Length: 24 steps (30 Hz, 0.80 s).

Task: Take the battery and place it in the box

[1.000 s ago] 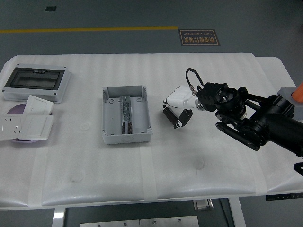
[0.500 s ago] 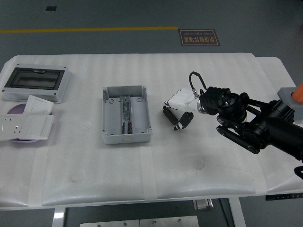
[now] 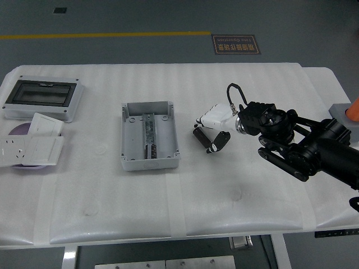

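The open grey box (image 3: 150,136) stands at the table's middle, with a rail down its centre and a small dark piece (image 3: 149,151) low on that rail. I cannot tell whether that piece is the battery. My right hand (image 3: 210,136), white-backed with black digits, hovers low just right of the box, a few centimetres from its right wall. A short black cylindrical shape (image 3: 201,138) shows under the hand; it may be the battery. It lies loose on the table. The left arm is out of sight.
A closed grey enclosure with a dark window (image 3: 42,98) sits at the far left. White socket plates (image 3: 31,147) lie in front of it on a purple disc. A grey block (image 3: 341,115) with an orange piece stands at the right edge.
My right hand has hardly moved. The box and the other things have not moved.
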Each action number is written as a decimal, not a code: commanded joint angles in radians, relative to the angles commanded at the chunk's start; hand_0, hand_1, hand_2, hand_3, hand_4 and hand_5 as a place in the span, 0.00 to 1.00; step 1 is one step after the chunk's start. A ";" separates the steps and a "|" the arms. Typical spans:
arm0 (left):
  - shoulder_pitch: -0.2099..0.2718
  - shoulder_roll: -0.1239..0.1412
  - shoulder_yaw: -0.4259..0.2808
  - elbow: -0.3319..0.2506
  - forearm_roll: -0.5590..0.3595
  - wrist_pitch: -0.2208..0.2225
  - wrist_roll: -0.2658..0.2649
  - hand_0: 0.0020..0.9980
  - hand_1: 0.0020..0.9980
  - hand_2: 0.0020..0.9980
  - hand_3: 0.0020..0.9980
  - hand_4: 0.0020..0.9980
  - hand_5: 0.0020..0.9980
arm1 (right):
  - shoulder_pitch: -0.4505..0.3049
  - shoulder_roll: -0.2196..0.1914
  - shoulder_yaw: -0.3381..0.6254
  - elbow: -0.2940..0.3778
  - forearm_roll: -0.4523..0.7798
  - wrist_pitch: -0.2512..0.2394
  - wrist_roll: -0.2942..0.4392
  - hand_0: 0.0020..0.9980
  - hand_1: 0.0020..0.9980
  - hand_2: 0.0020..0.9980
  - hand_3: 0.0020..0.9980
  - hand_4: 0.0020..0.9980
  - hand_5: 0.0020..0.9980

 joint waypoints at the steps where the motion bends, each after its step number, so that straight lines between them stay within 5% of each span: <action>1: 0.000 0.000 0.000 0.000 0.000 0.000 0.000 0.63 0.65 0.62 0.57 0.42 0.41 | -0.001 0.000 0.000 0.000 0.000 -0.001 0.001 0.80 0.78 0.76 0.82 0.84 0.48; 5: 0.000 0.000 -0.003 0.000 0.002 0.001 0.000 0.63 0.65 0.62 0.57 0.42 0.41 | -0.003 0.001 0.002 0.001 0.000 -0.001 0.001 0.80 0.78 0.76 0.82 0.84 0.48; 6: 0.000 0.000 -0.002 0.000 0.000 0.000 -0.001 0.63 0.65 0.62 0.57 0.42 0.41 | -0.003 0.002 0.002 0.001 0.001 -0.003 0.001 0.77 0.74 0.71 0.73 0.55 0.25; 11: 0.000 -0.002 0.001 0.000 -0.003 0.001 -0.002 0.63 0.65 0.62 0.57 0.42 0.41 | -0.003 0.004 -0.001 0.001 0.008 -0.006 -0.004 0.77 0.74 0.71 0.73 0.55 0.25; 12: 0.000 -0.002 0.001 0.000 -0.003 0.001 -0.002 0.63 0.65 0.62 0.57 0.42 0.42 | -0.003 0.004 -0.002 0.000 0.013 -0.006 -0.008 0.75 0.72 0.66 0.71 0.43 0.17; 20: 0.000 -0.002 -0.001 0.000 -0.002 0.002 -0.003 0.63 0.65 0.62 0.58 0.42 0.42 | 0.007 0.001 -0.015 -0.004 0.048 -0.015 -0.032 0.74 0.70 0.64 0.69 0.37 0.15; 24: 0.000 -0.004 -0.003 0.000 -0.002 0.003 -0.003 0.63 0.65 0.62 0.58 0.42 0.43 | 0.029 -0.019 -0.066 0.022 0.121 -0.073 -0.080 0.73 0.69 0.63 0.68 0.37 0.22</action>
